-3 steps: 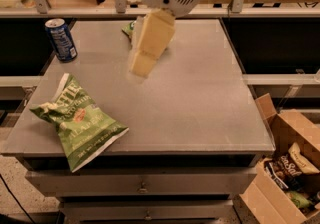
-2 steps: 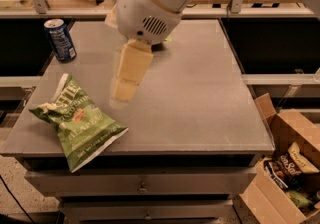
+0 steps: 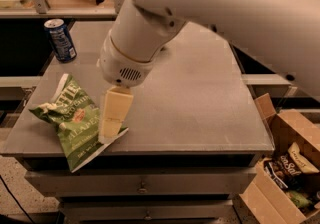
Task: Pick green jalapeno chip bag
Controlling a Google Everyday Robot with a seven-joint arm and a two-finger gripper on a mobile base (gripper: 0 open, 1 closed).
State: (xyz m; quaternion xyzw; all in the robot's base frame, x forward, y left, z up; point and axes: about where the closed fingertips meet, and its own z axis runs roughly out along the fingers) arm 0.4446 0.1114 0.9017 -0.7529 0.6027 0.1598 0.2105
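Note:
The green jalapeno chip bag (image 3: 75, 118) lies flat at the front left of the grey table (image 3: 200, 113), with white lettering, a small red-orange emblem and white ends. My gripper (image 3: 111, 130) hangs from the white arm (image 3: 145, 33) and points down over the bag's right edge. Its cream-coloured tip is over the bag; I cannot tell whether it touches.
A blue soda can (image 3: 60, 40) stands at the table's back left. An open cardboard box (image 3: 287, 168) with snack bags sits on the floor to the right of the table. A shelf with a rail runs behind the table.
The arm has swung from the table's back middle toward the front left, and the gripper has come down over the right edge of the green bag. The bag and can have not moved.

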